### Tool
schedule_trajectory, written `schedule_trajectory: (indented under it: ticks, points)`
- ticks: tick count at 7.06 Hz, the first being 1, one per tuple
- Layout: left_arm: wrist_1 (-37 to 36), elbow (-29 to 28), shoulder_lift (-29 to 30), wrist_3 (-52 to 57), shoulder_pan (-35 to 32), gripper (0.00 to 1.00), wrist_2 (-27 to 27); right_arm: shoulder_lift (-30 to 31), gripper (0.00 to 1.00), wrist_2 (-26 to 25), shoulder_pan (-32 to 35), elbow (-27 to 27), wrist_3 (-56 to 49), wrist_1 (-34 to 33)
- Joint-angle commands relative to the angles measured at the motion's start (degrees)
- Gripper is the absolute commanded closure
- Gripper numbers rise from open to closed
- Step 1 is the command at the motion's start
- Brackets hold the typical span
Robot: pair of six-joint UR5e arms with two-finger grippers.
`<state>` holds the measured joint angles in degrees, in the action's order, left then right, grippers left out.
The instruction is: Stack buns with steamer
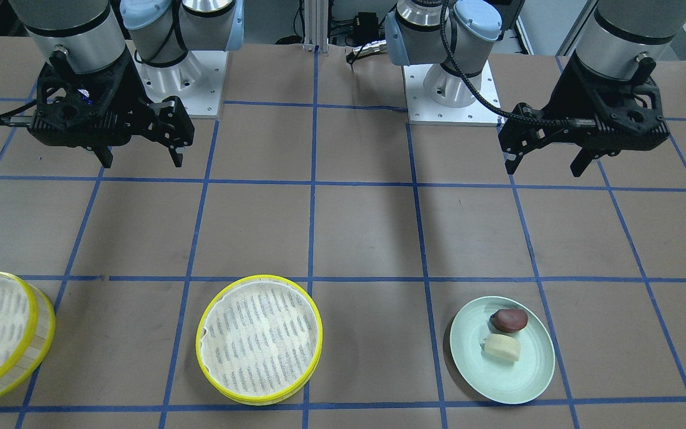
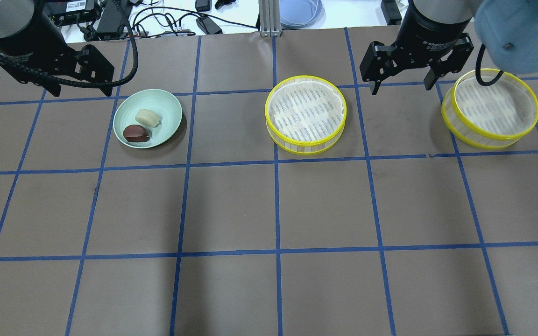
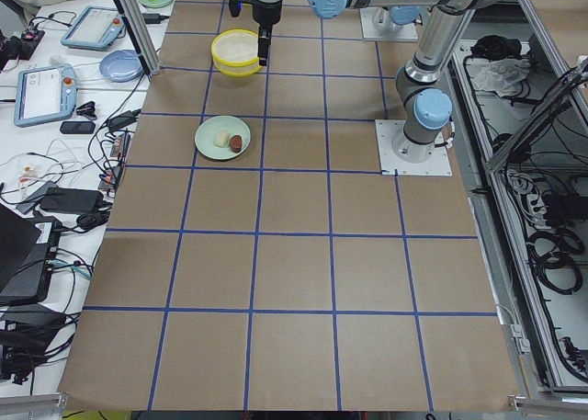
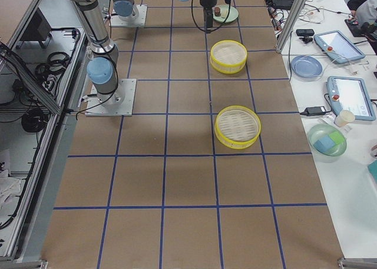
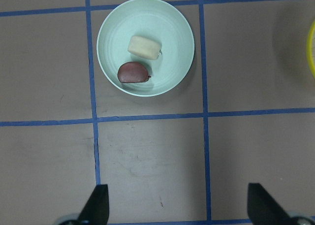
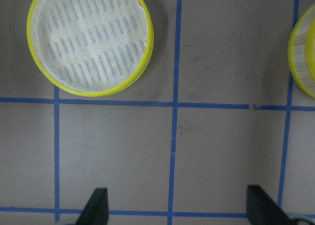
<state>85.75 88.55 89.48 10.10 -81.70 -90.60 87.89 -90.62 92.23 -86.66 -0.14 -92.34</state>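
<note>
A cream-white bun point(image 2: 147, 117) and a dark reddish-brown bun point(image 2: 137, 133) lie side by side on a pale green plate point(image 2: 168, 105). My left gripper point(image 2: 82, 91) hovers open and empty beside the plate; its wrist view shows both buns point(image 5: 144, 47) point(image 5: 133, 73) ahead of the open fingers. One yellow-rimmed steamer tray point(image 2: 305, 114) stands empty at the table's middle, and a second tray point(image 2: 493, 109) stands empty at the far right. My right gripper point(image 2: 402, 86) hovers open and empty between the two trays.
The table is brown paper with a blue tape grid point(image 2: 276, 252). Cables and devices point(image 2: 175, 18) lie beyond its far edge. The arm bases point(image 1: 450, 89) stand at the robot's side.
</note>
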Motion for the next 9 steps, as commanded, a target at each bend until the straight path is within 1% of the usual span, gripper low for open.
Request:
schedule_trajectory:
  ticks: [1,3,5,6,8,9]
  points:
    - [-0.06,0.48,0.0,0.0,0.31,0.0,-0.54,0.0,0.0,0.0,0.05,0.0,-0.04,-0.47]
    - [-0.58,0.75,0.87,0.0,0.31,0.0,0.07,-0.08,0.0,0.0,-0.03,-0.08,-0.04,-0.56]
    - [-0.15,0.75,0.0,0.09,0.66,0.0,0.16,-0.08,0.0,0.0,-0.03,-0.08,-0.04,-0.56]
    - [0.2,1.01,0.95,0.09,1.01,0.0,0.16,-0.08,0.0,0.0,-0.03,-0.08,-0.04,-0.56]
    - [0.03,3.55,1.31,2.27,2.68,0.0,0.42,-0.08,0.0,0.0,-0.03,-0.08,-0.04,-0.56]
    - [0.03,3.91,0.97,3.77,3.82,0.0,-0.45,-0.08,0.0,0.0,-0.03,-0.08,-0.12,-0.56]
